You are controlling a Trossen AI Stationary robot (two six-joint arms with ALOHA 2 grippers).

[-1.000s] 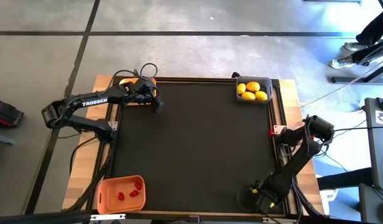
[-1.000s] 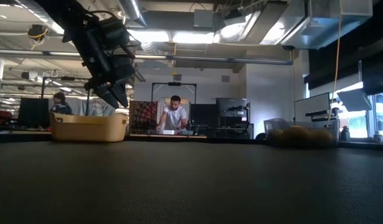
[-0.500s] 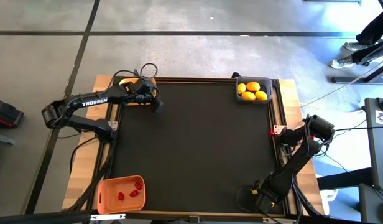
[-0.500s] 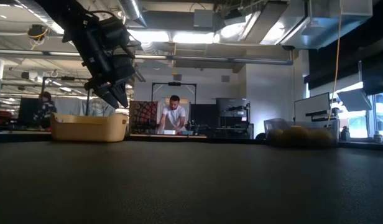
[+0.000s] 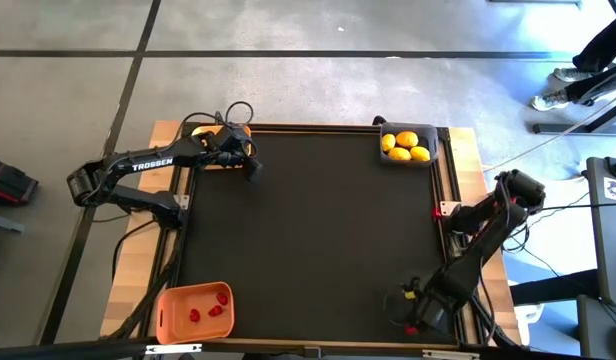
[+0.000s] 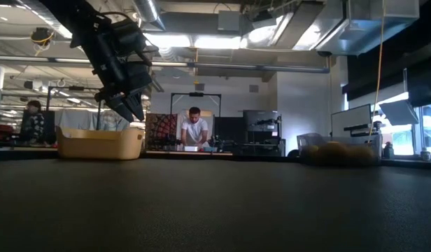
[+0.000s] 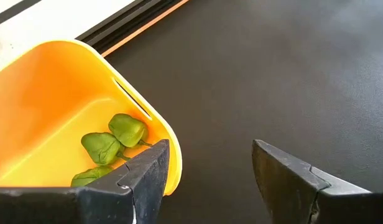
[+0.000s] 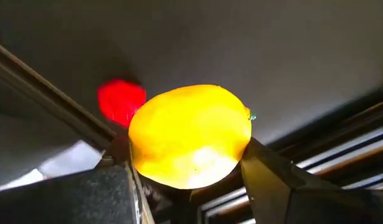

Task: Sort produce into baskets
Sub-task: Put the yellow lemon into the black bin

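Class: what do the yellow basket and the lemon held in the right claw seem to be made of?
Yellow basket: probably moulded plastic, smooth and slightly glossy, with a rounded, even rim. Lemon in the right claw: likely plastic or foam, matte, faintly dimpled skin; hard to tell which.

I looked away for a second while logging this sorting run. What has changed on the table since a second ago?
The right arm shifted: its elbow swung outward and its right gripper, shut on a yellow lemon, moved slightly at the table's near right corner. The left gripper stayed open beside the yellow basket. The orange basket and grey basket did not move.
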